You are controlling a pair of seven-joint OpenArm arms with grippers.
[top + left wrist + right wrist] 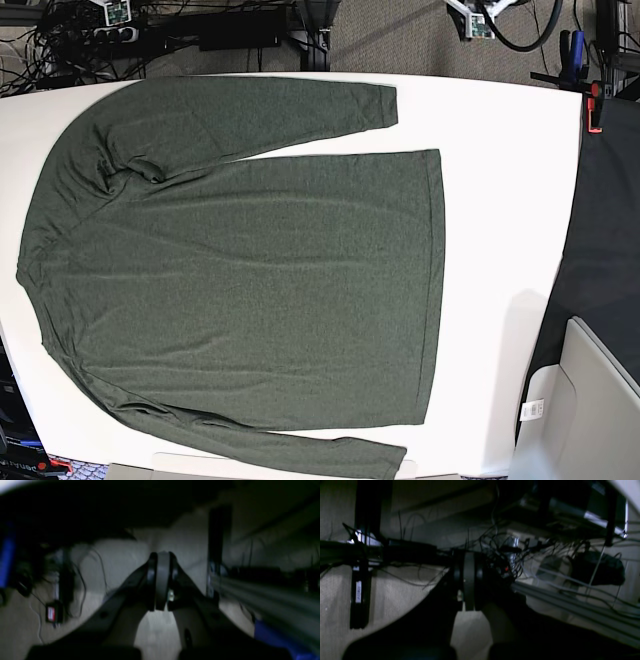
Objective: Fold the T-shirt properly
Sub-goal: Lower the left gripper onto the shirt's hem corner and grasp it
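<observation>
Both my grippers are clamped shut on nothing right now: left gripper and right gripper are moving above table height, off past the edge, staring at carpet and a mess of cables, nowhere near the work. On the white table the T-shirt is spread out flat, both long sleeves lying along its sides, collar toward the base view's left. So yeah, I'd say zero folds done: sleeves, body, everything's left.
</observation>
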